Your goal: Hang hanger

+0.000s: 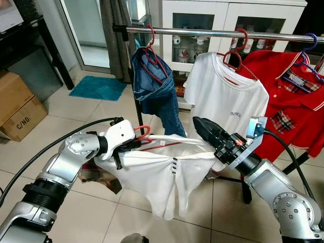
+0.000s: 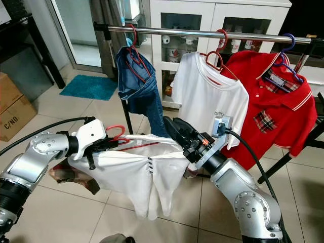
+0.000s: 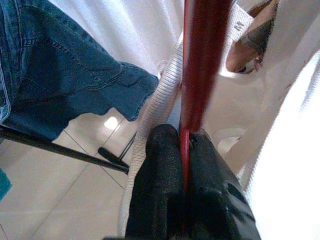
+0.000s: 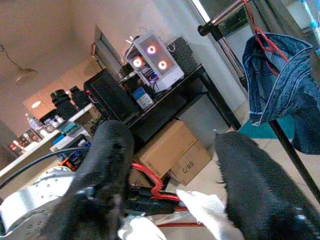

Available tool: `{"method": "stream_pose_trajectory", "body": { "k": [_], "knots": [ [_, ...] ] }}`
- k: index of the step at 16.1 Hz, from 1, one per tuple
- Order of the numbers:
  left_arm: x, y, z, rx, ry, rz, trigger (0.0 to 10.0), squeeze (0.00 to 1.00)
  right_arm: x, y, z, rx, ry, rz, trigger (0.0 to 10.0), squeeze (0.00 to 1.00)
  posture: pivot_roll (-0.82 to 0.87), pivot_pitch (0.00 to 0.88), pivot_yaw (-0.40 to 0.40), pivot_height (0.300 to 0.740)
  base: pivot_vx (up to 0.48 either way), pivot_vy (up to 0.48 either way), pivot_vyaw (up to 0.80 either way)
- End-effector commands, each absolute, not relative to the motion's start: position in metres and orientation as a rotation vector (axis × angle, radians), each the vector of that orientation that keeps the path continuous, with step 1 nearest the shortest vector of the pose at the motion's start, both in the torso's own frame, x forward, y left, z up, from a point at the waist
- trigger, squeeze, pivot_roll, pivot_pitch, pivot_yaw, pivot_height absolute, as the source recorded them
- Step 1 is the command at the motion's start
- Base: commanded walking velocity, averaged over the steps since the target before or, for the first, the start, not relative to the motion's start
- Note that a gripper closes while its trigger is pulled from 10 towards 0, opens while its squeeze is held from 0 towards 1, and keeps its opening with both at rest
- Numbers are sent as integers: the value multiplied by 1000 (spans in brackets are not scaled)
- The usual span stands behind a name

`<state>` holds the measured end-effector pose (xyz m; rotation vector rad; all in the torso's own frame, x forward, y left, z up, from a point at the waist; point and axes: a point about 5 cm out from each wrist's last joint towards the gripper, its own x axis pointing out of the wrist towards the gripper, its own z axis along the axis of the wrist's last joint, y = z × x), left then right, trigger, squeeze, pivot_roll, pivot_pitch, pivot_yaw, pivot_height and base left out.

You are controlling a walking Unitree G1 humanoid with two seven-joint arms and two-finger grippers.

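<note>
The red hanger (image 1: 152, 140) carrying a white shirt (image 1: 162, 174) is sitting low in the middle of the left eye frame, well below the metal rail (image 1: 217, 33) that is running across the top. Its long axis is lying roughly level, stretching from the left end effector (image 1: 130, 145) toward the right end effector (image 1: 205, 130), about parallel to the rail.

The left end effector is clamping the hanger near its hook (image 1: 142, 129); in the left wrist view its two black fingers (image 3: 160, 195) are pressing together on the thin red bar. The right end effector is spread wide, hovering over the far shoulder of the shirt and gripping nothing, with the hook showing between its parted fingers (image 4: 107, 165) in the right wrist view.

The hook is curling upward just beside the left end effector, so the left arm looks to be the one that matters for the lift. The rail is lying up and away from it, and the likeliest free stretch appears to be between the hanging jeans (image 1: 154, 83) and the white T-shirt (image 1: 228, 93), above and slightly right of the hook.
</note>
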<state>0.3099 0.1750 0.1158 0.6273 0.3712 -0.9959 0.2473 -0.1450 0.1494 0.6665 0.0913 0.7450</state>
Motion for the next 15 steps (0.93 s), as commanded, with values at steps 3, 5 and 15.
{"method": "stream_pose_trajectory", "body": {
  "k": [3,5,15],
  "knots": [
    [311,184,117,643,396,-965,0,0,249,-150,155,665,44,738,10000,1000,-81,0,69,740,0,0,0],
    [311,184,116,645,400,-968,0,0,250,-151,156,657,27,724,10000,1000,-81,0,69,740,0,0,0],
    [309,186,109,661,433,-965,0,0,254,-160,174,753,-82,721,10000,1000,-81,0,70,740,0,0,0]
  ]
}}
